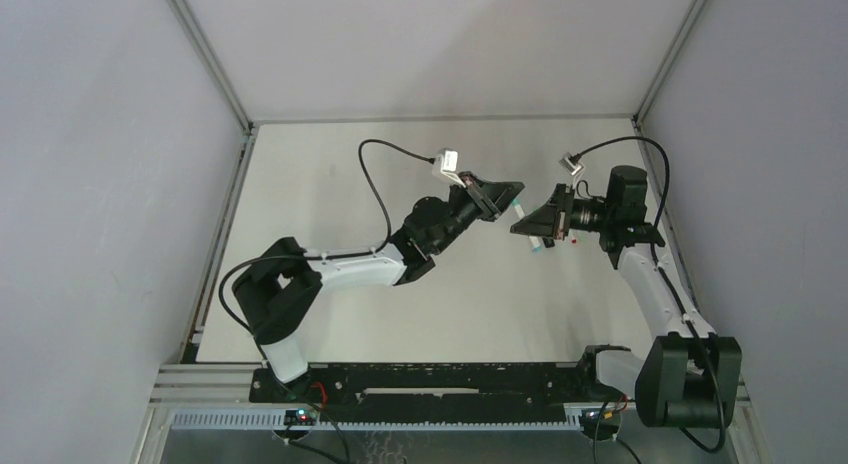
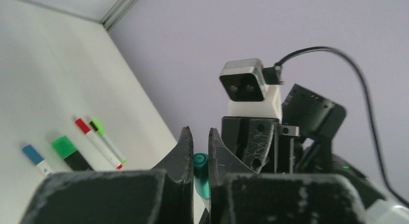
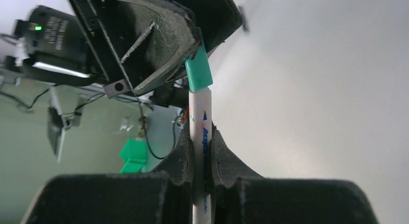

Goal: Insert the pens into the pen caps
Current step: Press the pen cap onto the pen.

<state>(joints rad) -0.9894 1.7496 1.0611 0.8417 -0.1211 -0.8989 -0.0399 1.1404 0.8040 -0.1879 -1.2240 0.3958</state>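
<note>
My right gripper is shut on a white pen with blue print, held by its barrel. The pen's far end meets a teal pen cap. My left gripper is shut on that teal cap, pinched between its fingers. In the top view the left gripper and right gripper face each other tip to tip above the table's right middle, and the white pen pokes out below the right one. How deep the pen sits in the cap is hidden.
Capped pens lie side by side on the white table: a blue-capped one, a black marker with a bright green cap, a red-capped pen and a green-capped pen. Grey walls close the table in at the back and both sides.
</note>
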